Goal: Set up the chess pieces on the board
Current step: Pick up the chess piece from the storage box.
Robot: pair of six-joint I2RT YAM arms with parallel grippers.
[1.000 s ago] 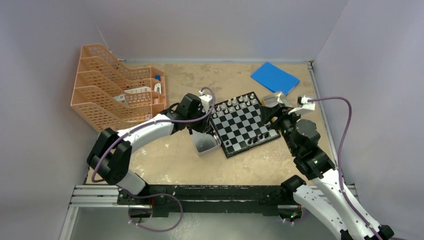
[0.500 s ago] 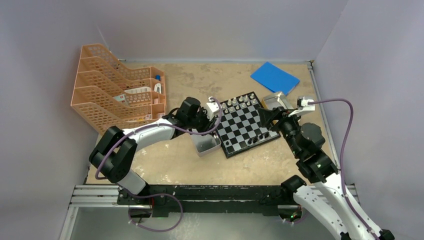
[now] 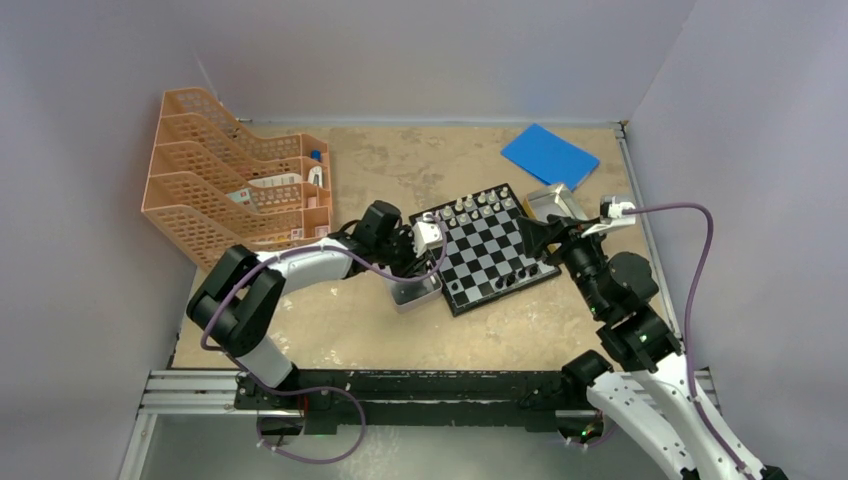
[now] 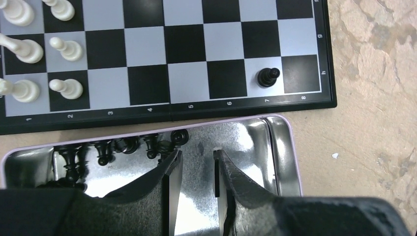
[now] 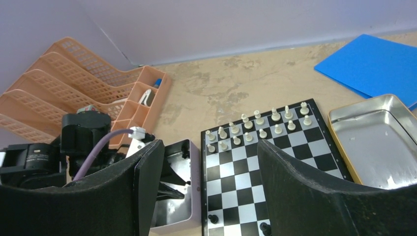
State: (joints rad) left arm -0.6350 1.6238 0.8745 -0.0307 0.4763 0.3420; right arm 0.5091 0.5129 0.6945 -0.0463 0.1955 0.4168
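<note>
The board (image 3: 487,248) lies mid-table, with white chess pieces (image 3: 470,206) lined up along its far-left edge. One black pawn (image 4: 268,77) stands near the board's corner, and four black pieces (image 5: 213,218) show on the near squares. Several more black pieces (image 4: 123,146) lie in a silver tin (image 4: 282,147) beside the board. My left gripper (image 4: 196,160) is inside that tin, open a narrow gap with only bare metal between its fingers, just right of the pile. My right gripper (image 5: 210,143) hangs wide open and empty over the board's right side (image 3: 530,235).
A second silver tin (image 3: 555,202), with nothing in it, sits at the board's far right corner. A blue pad (image 3: 549,155) lies behind it. An orange tiered rack (image 3: 235,185) stands at the back left. Grey walls close in the table.
My left gripper has swung from the board's left corner down into the tin of black pieces. The right arm has drawn back slightly, its jaws still wide.
</note>
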